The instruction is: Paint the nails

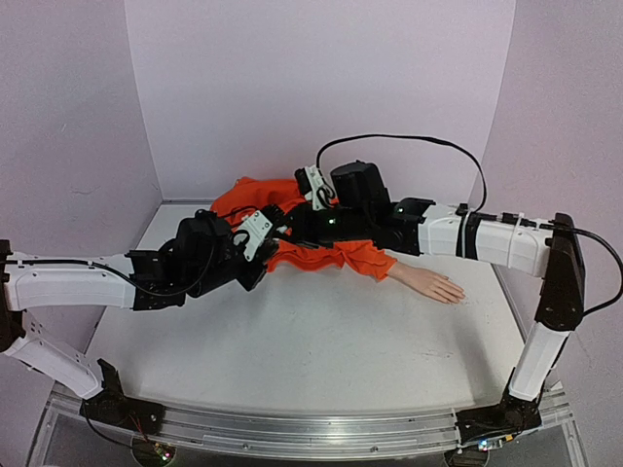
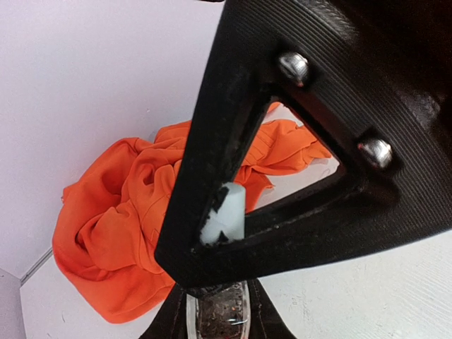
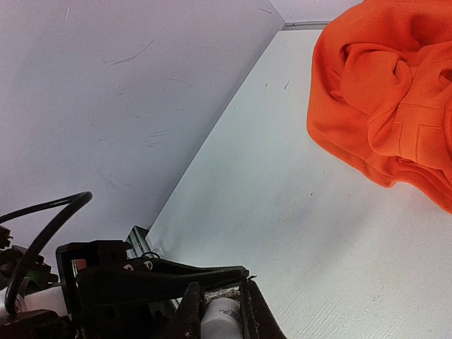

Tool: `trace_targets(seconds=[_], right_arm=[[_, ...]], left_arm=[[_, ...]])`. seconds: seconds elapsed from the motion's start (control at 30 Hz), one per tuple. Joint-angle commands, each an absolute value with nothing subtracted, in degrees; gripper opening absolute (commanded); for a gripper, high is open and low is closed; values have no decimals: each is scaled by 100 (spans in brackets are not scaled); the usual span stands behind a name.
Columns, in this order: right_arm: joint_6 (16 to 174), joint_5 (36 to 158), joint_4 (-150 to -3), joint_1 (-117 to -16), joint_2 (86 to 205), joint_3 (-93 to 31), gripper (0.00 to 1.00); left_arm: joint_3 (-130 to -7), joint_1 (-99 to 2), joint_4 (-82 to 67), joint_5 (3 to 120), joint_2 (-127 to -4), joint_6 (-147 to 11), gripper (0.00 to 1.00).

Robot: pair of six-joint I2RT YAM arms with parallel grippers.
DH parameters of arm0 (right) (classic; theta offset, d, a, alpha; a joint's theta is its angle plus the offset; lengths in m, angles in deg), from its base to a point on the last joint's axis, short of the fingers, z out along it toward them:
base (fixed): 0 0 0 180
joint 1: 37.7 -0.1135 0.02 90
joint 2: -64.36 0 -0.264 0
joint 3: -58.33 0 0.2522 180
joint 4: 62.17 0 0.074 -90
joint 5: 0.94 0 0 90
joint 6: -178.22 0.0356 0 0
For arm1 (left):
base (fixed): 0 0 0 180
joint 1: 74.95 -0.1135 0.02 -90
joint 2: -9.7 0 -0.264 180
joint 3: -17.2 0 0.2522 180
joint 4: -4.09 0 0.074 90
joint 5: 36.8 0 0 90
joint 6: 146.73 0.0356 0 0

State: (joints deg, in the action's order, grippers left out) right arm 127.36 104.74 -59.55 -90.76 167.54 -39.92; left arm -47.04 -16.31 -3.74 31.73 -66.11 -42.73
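The nails (image 1: 457, 292), too tiny to make out, tip the slim fingers of the pale peach mannequin hand (image 1: 429, 283) lying flat on the white table (image 1: 292, 341), poking from an orange fabric sleeve (image 1: 341, 257), while away from it the left gripper (image 2: 215, 311) clamps a small clear bottle (image 2: 216, 319) and the right gripper (image 3: 222, 311) pinches its white cap (image 2: 227, 210).

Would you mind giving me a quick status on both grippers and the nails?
Left gripper shut on bottle. Right gripper shut on white cap. Mannequin hand lies apart, unobstructed; nails too small to read.
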Motion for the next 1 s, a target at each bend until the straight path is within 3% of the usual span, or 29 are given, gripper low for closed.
trace_targets(seconds=[0.0,0.13,0.23,0.33,0.4,0.47,0.77,0.83,0.9,0.97], right_arm=[[12532,10927,-5696,-9084,16734,-4178,9],[11920,11402,-5674,-8996,16493,-3943,0],[10665,12539,-5636,-8953,16195,-3693,0],[9315,15116,-5972,-8964,16080,-3617,0],[9066,15674,-6205,-8964,15953,-3648,0],[8955,15537,-6192,-9014,15742,-3506,0],[9031,14021,-6178,-9052,15429,-3368,1],[9106,13768,-6178,-9048,15395,-3382,17],[9234,13426,-6185,-9052,15377,-3412,26],[9399,12990,-6187,-9052,15362,-3459,54]], left_arm=[[-4854,-1602,-80,3477,-6356,-4411,0],[-4743,-1811,-79,5066,-5978,-4554,0],[-4642,-2426,-44,8126,-5579,-4943,0],[-4850,-2877,34,11969,-5534,-5469,0],[-5170,-2889,34,13346,-5765,-5957,0],[-5263,-2891,43,13281,-5928,-6137,0],[-4829,-2889,34,10007,-5581,-5312,0],[-4706,-2889,30,9342,-5448,-5157,0],[-4601,-2889,19,8836,-5329,-5037,0],[-4506,-2889,2,8445,-5246,-4958,0]])
